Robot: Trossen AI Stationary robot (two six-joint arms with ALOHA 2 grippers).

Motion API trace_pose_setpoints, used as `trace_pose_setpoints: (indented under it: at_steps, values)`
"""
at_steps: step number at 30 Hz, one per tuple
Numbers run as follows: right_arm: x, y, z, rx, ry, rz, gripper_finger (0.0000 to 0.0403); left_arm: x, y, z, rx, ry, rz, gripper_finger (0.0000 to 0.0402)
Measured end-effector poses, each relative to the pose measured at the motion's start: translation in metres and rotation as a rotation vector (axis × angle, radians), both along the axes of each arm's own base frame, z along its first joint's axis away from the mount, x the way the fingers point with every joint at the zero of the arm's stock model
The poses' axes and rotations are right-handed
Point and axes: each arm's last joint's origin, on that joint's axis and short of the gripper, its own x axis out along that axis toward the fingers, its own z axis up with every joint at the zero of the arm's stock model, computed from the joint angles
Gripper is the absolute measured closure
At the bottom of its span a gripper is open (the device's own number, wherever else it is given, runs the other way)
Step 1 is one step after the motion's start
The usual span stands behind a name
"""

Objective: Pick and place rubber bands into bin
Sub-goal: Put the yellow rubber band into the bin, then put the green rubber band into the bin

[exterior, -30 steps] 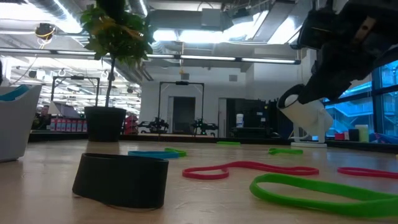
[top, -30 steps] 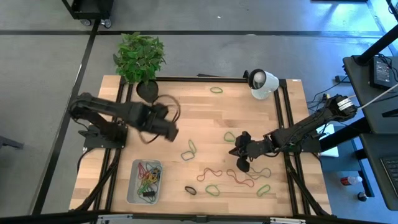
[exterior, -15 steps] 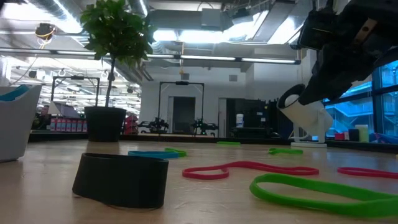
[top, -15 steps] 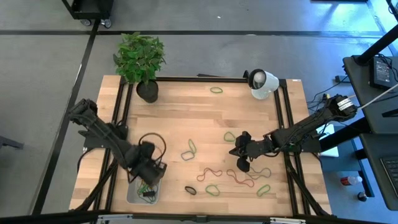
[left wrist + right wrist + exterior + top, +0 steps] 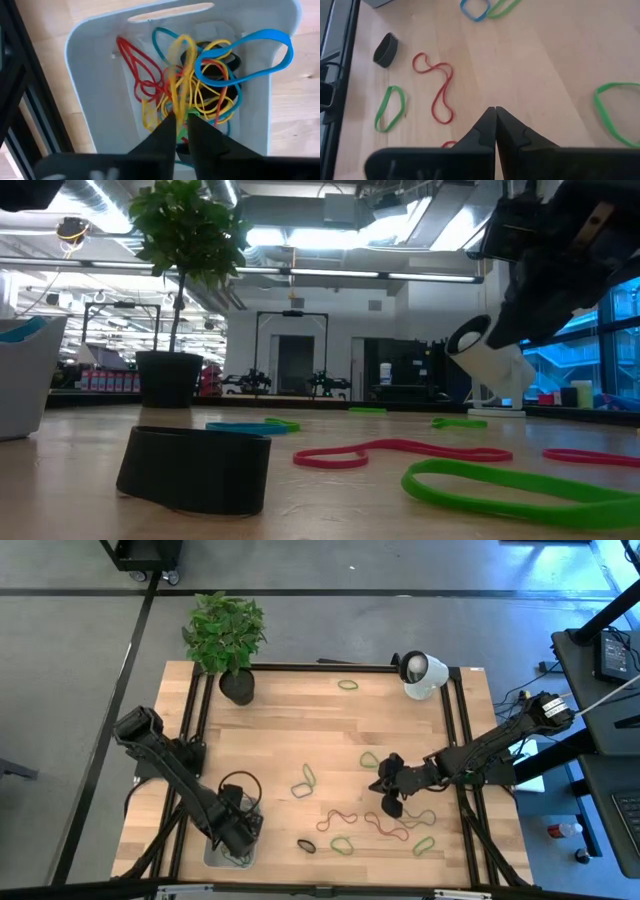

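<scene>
The bin [image 5: 90, 75], a pale tray at the table's near left, holds a tangle of red, yellow, blue and black rubber bands [image 5: 210, 85]. My left gripper [image 5: 181, 120] points down into it [image 5: 238, 827], fingers a narrow gap apart. A blurred yellow band [image 5: 179, 65] shows just beyond the tips. My right gripper [image 5: 495, 111] is shut and holds nothing. It hangs over the table's right middle [image 5: 380, 783]. Loose bands lie flat on the wood: red [image 5: 338, 817], green [image 5: 342, 843], black [image 5: 306, 846]. My left gripper: the blurred yellow band reaches from the heap in the bin right up to the fingertips [image 5: 170, 120]. I cannot tell whether the fingers touch it.
A potted plant [image 5: 237, 685] stands at the far left corner and a white device [image 5: 420, 673] at the far right. More bands lie around: green-blue [image 5: 304, 780], green [image 5: 347, 685], green [image 5: 424, 844]. In the low view a black band [image 5: 195, 470] lies close in front.
My left gripper has swung from over the table's left middle toward the near edge and sunk down, turning about its own axis. It now stands over the bin.
</scene>
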Motion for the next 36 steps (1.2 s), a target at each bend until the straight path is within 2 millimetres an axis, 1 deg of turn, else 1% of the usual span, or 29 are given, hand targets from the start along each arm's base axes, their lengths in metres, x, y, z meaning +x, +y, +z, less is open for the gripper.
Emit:
trace_pose_setpoints:
  at_steps: [6,8,10,13,15,18,21,23,27,31,34,36]
  values:
    - [-0.001,0.002,0.000,0.002,0.002,0.013,0.0396,0.002,0.004,0.000,0.013,0.007,0.012,0.0290]
    - [-0.001,0.002,0.000,0.002,0.002,0.013,0.0396,0.005,0.008,0.001,0.019,-0.004,0.049,0.0272]
    - [-0.001,0.002,0.000,0.000,0.001,0.014,0.0396,0.011,0.016,0.003,0.020,-0.018,0.073,0.0260]
    - [-0.001,0.002,0.000,-0.018,0.000,0.031,0.0396,0.022,0.035,0.010,0.079,-0.091,0.030,0.0255]
    - [-0.001,0.002,0.000,-0.019,-0.001,0.032,0.0396,0.033,0.052,0.019,0.163,-0.164,-0.030,0.0258]
    - [-0.001,0.002,0.000,-0.019,-0.001,0.029,0.0396,0.052,0.079,0.039,0.323,-0.258,-0.150,0.0270]
    - [-0.001,0.002,0.000,-0.019,-0.001,0.028,0.0396,0.073,0.113,0.060,0.427,-0.274,-0.268,0.0284]
    - [-0.001,0.002,0.000,-0.017,0.000,0.026,0.0396,0.089,0.142,0.068,0.452,-0.283,-0.316,0.0294]
    - [0.001,-0.003,0.000,-0.002,0.002,-0.009,0.0396,0.120,0.196,0.070,0.528,-0.363,-0.449,0.0308]
    - [0.003,-0.010,0.000,0.050,0.008,-0.092,0.0396,0.154,0.240,0.064,0.681,-0.464,-0.549,0.0313]
    - [0.004,-0.013,-0.001,0.082,0.016,-0.137,0.0396,0.178,0.268,0.053,0.783,-0.527,-0.602,0.0313]
    - [0.004,-0.015,-0.001,0.103,0.021,-0.166,0.0396,0.193,0.283,0.039,0.821,-0.567,-0.617,0.0313]
